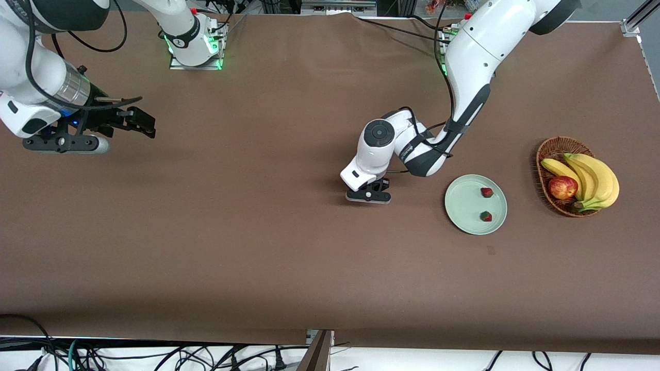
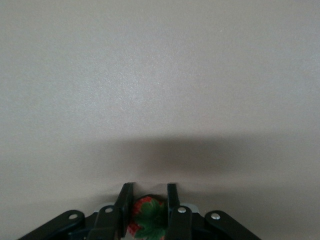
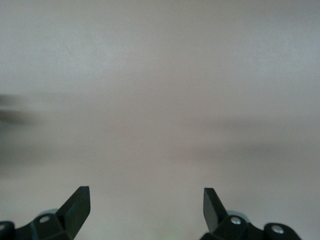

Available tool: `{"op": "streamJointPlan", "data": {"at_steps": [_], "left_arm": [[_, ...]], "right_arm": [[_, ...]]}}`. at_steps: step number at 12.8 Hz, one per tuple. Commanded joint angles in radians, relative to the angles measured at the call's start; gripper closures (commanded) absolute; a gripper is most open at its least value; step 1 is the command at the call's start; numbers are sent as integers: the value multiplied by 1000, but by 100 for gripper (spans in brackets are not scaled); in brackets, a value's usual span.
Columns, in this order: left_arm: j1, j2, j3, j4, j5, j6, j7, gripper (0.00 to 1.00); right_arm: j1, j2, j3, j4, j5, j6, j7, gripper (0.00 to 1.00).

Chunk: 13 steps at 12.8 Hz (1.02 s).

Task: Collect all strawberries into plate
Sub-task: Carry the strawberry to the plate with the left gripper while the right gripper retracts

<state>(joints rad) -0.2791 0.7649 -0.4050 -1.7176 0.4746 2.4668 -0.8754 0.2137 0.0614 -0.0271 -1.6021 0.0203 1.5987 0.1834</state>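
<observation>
Red strawberry (image 2: pixel 146 216) half-hidden between left hand (image 2: pixel 148 197) closed fingers, right hand (image 3: pixel 146 202) open, waiting.

We see two glossy white arms with dark grey joint caps and black cables looped alongside. Green light glows at each base. Black grippers show silver screws on their fingers (image 2: pixel 125 200).

Three strawberries show in all: two (image 1: pixel 487 192) (image 1: pixel 486 216) lie on the one plate (image 1: pixel 464 206), which sits beside the left gripper (image 2: pixel 148 200), and the third strawberry (image 2: pixel 147 220) is pinched between that gripper's two fingers. One wicker basket (image 1: pixel 547 149), next past the plate from that gripper, holds one red apple (image 1: pixel 562 187) and three bananas (image 1: pixel 593 178).
</observation>
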Motion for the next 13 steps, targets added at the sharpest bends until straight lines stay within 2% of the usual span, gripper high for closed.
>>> {"op": "streamJointPlan", "data": {"at_steps": [1, 4, 7, 10, 13], "left_arm": [[9, -35, -6, 1, 13, -37, -10, 100], [61, -119, -15, 9, -29, -178, 10, 100], [210, -194, -47, 51, -175, -365, 392, 100], [302, -226, -47, 113, -202, -521, 658, 100], [391, -220, -44, 92, -200, -529, 926, 99]], "right_arm": [[-135, -45, 133, -42, -26, 30, -53, 0], [-135, -41, 128, -35, -26, 32, -61, 0], [-134, -51, 128, -33, -26, 32, -65, 0], [-134, -52, 128, -33, -26, 41, -70, 0], [-134, -57, 128, -33, -26, 40, -70, 0]]}}
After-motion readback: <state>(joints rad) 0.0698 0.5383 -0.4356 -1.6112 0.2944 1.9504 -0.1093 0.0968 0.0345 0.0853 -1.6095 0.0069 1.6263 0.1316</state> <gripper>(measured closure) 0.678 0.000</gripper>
